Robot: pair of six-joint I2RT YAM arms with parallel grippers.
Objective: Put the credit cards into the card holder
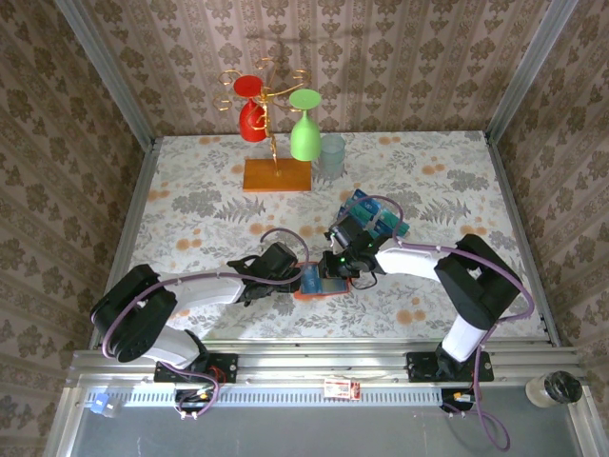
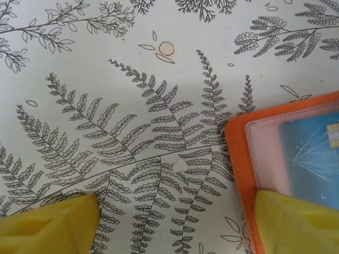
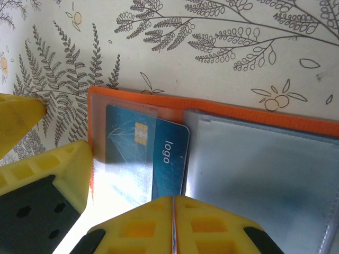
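A small orange-red folding wallet with grey-blue clear pockets (image 3: pixel 139 96) lies open on the fern-printed tablecloth (image 1: pixel 190 214), at the centre of the overhead view between the two arms. In the right wrist view it fills the middle and right of the frame. A bright blue plastic card marked "logo" (image 3: pixel 168 159) sits partway inside its left clear pocket. The right gripper (image 3: pixel 174 200) is at the bottom centre of that view. Its yellow fingers are pressed together with no gap, and their tips meet the card's lower edge. The left gripper (image 2: pixel 177 197) has its fingers spread wide in its own wrist view. One finger rests on the wallet's corner at lower right; the other is over bare cloth at lower left. In the overhead view, a loose pile of blue and teal cards (image 1: pixel 377 215) lies just right of centre, behind the grippers. Farther back, at top centre, a gold wire stand on a wooden base (image 1: pixel 276 176) holds a red glass (image 1: pixel 252 112) and a green glass (image 1: pixel 304 135). A clear tumbler (image 1: pixel 333 154) is just beside it.
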